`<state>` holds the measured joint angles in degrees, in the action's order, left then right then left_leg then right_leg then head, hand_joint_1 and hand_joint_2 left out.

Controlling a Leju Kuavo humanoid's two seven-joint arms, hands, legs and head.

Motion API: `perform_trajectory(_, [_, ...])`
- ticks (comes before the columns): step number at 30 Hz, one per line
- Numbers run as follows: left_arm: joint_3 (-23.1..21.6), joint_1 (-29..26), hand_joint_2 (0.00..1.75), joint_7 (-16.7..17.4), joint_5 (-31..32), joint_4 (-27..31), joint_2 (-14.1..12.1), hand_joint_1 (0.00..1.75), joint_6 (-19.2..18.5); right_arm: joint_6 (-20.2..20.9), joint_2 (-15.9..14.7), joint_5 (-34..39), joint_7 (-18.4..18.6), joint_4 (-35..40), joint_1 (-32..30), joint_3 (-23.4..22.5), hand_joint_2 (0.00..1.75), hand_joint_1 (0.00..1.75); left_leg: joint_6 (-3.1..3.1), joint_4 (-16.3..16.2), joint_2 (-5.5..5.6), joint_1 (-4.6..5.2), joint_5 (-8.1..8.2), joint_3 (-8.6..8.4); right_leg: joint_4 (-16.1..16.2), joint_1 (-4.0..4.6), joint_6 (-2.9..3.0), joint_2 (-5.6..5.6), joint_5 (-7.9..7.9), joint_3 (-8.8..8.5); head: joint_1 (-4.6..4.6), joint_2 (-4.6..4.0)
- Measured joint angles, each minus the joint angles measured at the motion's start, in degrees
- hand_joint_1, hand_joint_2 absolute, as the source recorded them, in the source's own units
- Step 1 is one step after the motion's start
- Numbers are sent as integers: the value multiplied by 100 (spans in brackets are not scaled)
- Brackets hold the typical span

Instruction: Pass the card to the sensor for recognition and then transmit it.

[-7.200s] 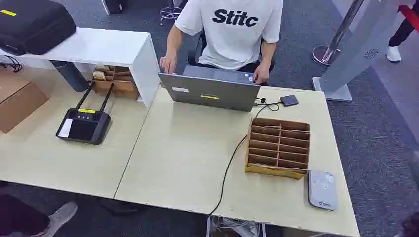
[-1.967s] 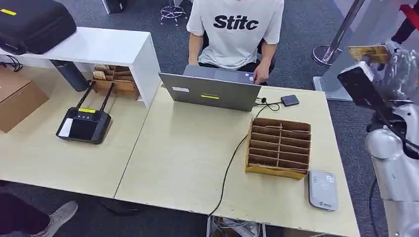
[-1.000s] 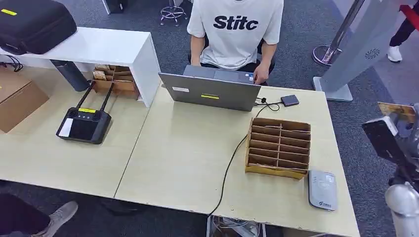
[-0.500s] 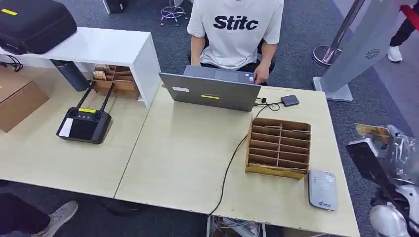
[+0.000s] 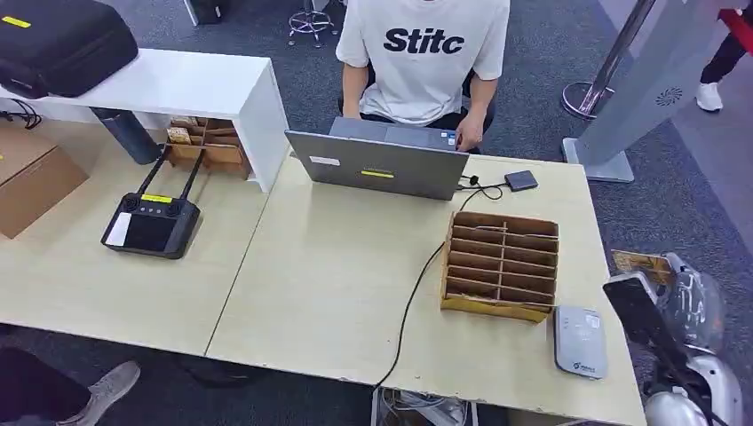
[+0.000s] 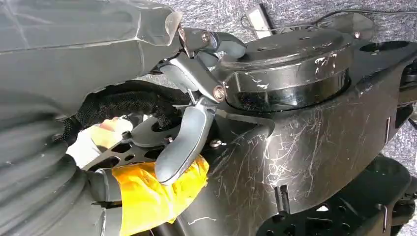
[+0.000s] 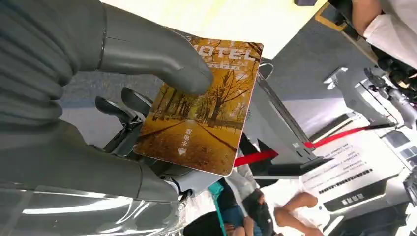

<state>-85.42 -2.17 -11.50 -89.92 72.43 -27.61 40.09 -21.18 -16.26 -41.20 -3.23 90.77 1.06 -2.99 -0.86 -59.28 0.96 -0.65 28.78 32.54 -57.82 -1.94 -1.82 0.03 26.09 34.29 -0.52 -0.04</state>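
My right hand hangs just off the table's right edge and pinches a hotel card printed with golden autumn trees. In the right wrist view the thumb presses on the card, with darker fingers behind it. The sensor, a flat grey card reader, lies on the table's front right corner, a little left of and below the card. In the left wrist view my left hand hangs beside my dark body and holds nothing, its fingers apart.
A wooden slotted box stands just behind the reader. A black cable runs across the table toward a laptop, where a person sits. A black remote controller lies on the left table.
My right hand with the card came in at the upper right, then dropped and drew leftward, down to the table's right edge beside the reader.
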Motion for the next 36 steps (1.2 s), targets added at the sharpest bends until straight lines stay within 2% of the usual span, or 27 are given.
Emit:
perform_trajectory(11, [2,-3,175,-26,0,0,4,0,0,232,101,164,201,-236,-215,-18,175,175,0,0,0,0,0,-1,0,0,0,0,0,0,0,0])
perform_trajectory(36, [2,-4,175,-33,0,0,9,0,0,376,258,267,282,-669,-562,-94,175,175,-2,0,-2,0,1,0,0,0,0,1,1,0,0,0])
